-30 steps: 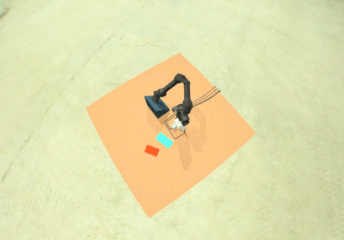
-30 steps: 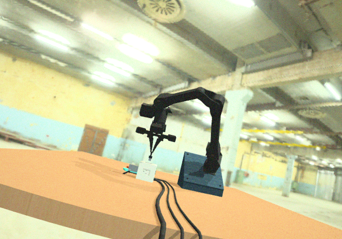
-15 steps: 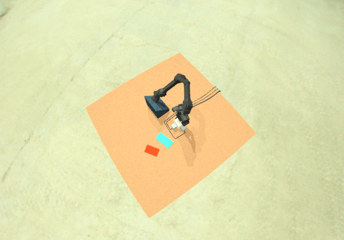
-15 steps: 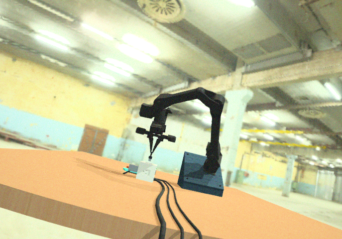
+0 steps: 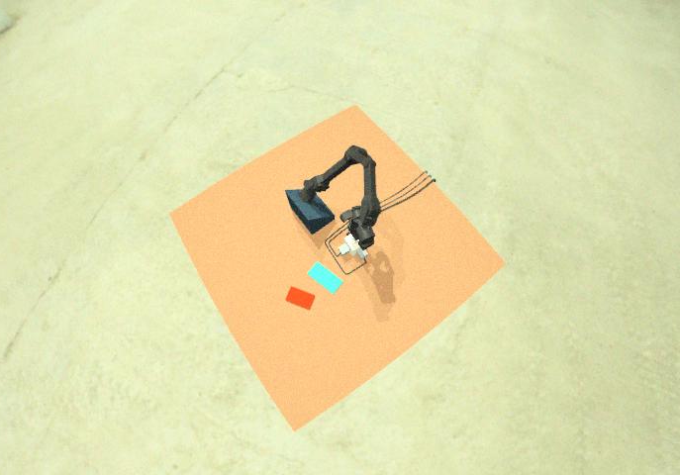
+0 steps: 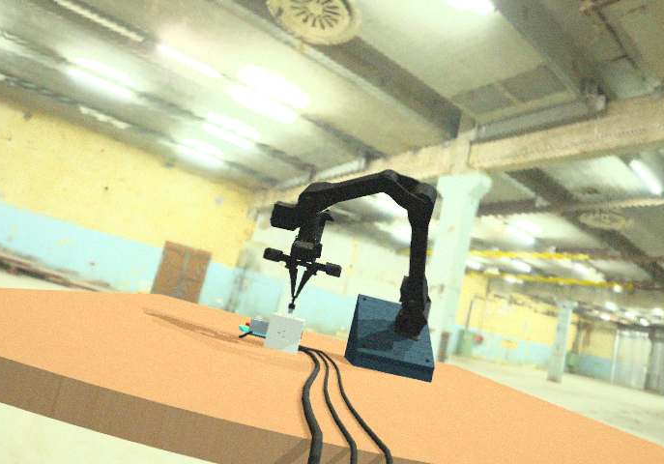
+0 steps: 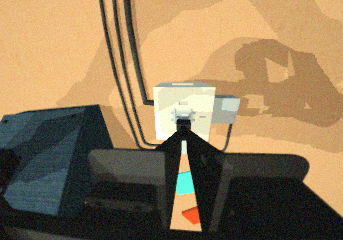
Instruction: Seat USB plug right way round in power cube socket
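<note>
The white power cube [image 5: 350, 240] [image 6: 282, 334] [image 7: 165, 122] stands on the table. My gripper [image 6: 292, 304] [image 7: 183, 134] points down over its top and is shut on the USB plug [image 6: 291, 310] [image 7: 183, 113], a small pale-grey piece. In the exterior view the plug stands upright between the fingertips and the cube's top face. The fingertips are just above that face. The socket is hidden under the plug, so how deep the plug sits and which way round it is cannot be told.
A grey adapter [image 6: 257, 326] [image 7: 225, 110] sits at the cube's side. Black cables [image 6: 313, 416] [image 7: 135, 60] run beside the cube and across the table. A cyan block [image 5: 325, 277] [image 7: 185, 183] and a red block [image 5: 300, 298] [image 7: 191, 215] lie nearby. The arm's blue base [image 5: 311, 211] [image 6: 387, 341] [image 7: 34, 160] stands close.
</note>
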